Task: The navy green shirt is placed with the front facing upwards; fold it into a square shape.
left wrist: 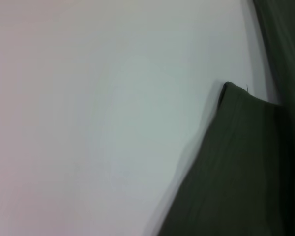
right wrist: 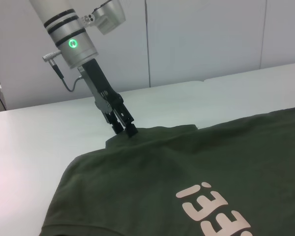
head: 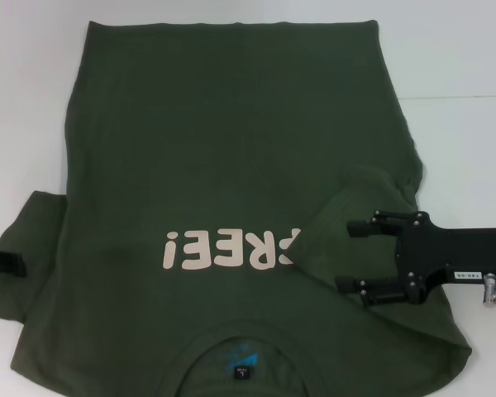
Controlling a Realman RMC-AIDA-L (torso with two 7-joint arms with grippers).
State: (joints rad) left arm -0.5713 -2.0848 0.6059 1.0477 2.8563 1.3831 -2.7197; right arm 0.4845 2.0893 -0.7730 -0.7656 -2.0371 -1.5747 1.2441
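Observation:
The dark green shirt (head: 215, 124) lies front up on the white table, its collar and neck label (head: 244, 368) nearest me. The cream lettering (head: 223, 248) reads upside down. The right-hand sleeve is folded inward over the chest and hides the first letter. My right gripper (head: 345, 255) hovers open just over that folded sleeve, holding nothing. At the shirt's left sleeve sits my left gripper (head: 4, 261), which the right wrist view shows with its fingers (right wrist: 130, 130) open at the sleeve edge of the shirt (right wrist: 187, 162). The left wrist view shows only a sleeve corner (left wrist: 246, 172), the shirt's side edge and bare table.
Bare white table (head: 463, 50) surrounds the shirt on the left, the right and beyond the hem. A pale panelled wall (right wrist: 206, 39) stands behind the table's far side in the right wrist view.

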